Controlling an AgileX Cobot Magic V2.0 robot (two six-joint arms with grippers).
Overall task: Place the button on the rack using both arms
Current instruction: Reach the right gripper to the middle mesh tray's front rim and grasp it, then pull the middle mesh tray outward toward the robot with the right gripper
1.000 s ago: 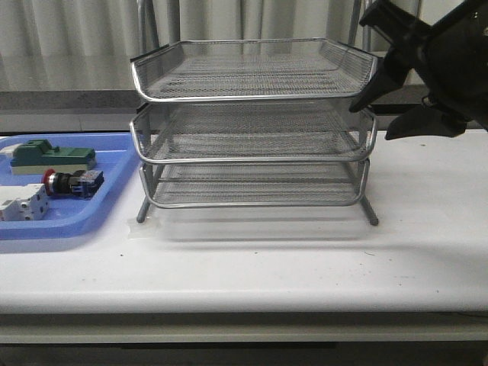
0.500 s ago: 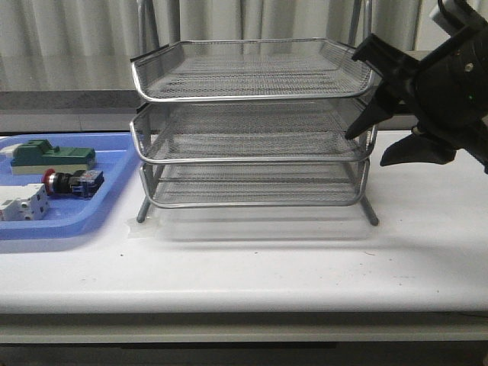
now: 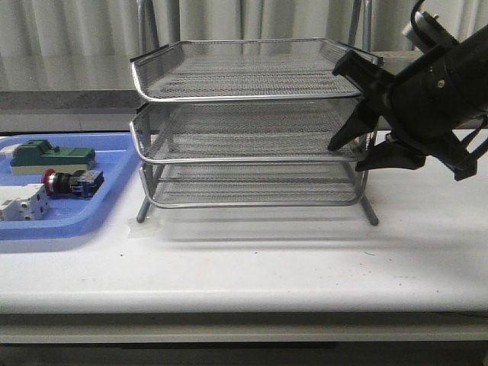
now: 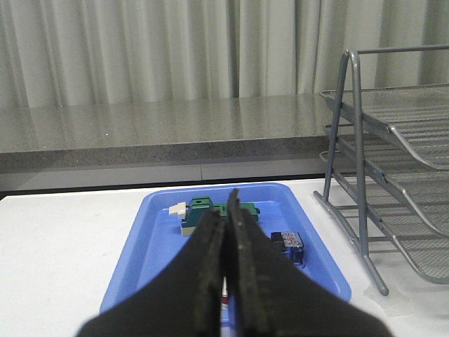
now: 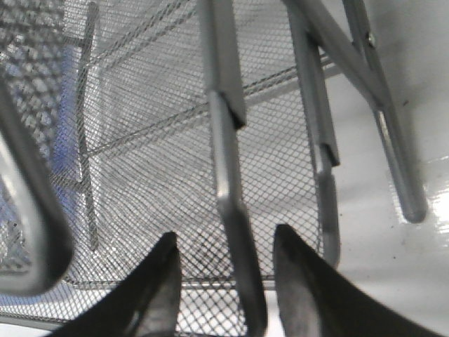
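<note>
The button (image 3: 67, 183), red cap and black body, lies in the blue tray (image 3: 114, 194) at the left. The left wrist view shows only its blue-black rear block (image 4: 287, 244) beside my fingers. The silver three-tier rack (image 3: 252, 95) stands mid-table. My left gripper (image 4: 226, 212) is shut and holds nothing, hovering over the tray. It is out of the front view. My right gripper (image 3: 345, 156) is open at the right end of the rack's middle tier. In the right wrist view a metal rim bar (image 5: 231, 210) of the rack (image 5: 140, 140) runs between the fingers of this gripper (image 5: 224, 246).
A green block (image 3: 53, 157) and a white terminal block (image 3: 23, 206) share the blue tray (image 4: 151, 232) with the button. The rack's upright frame and feet (image 4: 358, 175) stand just right of the tray. A grey ledge and curtains run behind the table.
My right gripper has come down and to the left, from beside the rack's top tier to its middle tier, staying open. The tray's contents have not moved.
</note>
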